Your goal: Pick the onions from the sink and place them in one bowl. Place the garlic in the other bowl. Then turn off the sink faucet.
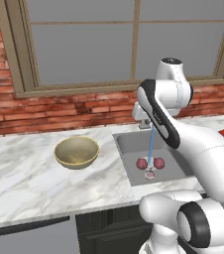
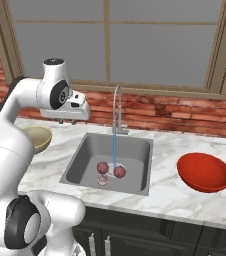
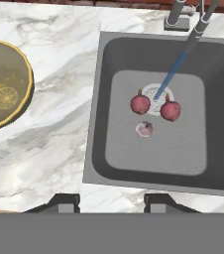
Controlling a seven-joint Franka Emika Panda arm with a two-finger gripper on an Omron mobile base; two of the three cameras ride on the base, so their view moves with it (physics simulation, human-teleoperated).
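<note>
Two reddish-purple onions (image 3: 140, 103) (image 3: 170, 110) lie by the drain on the floor of the grey sink (image 3: 96, 124). The pale garlic (image 3: 144, 129) rests just in front of them. The onions (image 2: 102, 167) (image 2: 119, 172) and garlic (image 2: 103, 180) also show in the right base view. Water runs from the silver faucet (image 2: 117, 107) between the onions. The yellowish-tan bowl (image 1: 77, 151) stands left of the sink, the red bowl (image 2: 204, 172) to its right. My gripper (image 2: 67, 121) hangs high over the counter at the sink's left rim, open and holding nothing (image 3: 111, 203).
Marble counter (image 1: 25, 178) runs on both sides of the sink. A brick wall (image 2: 175, 112) and a window stand behind the faucet. Dark cabinets sit under the counter's front edge.
</note>
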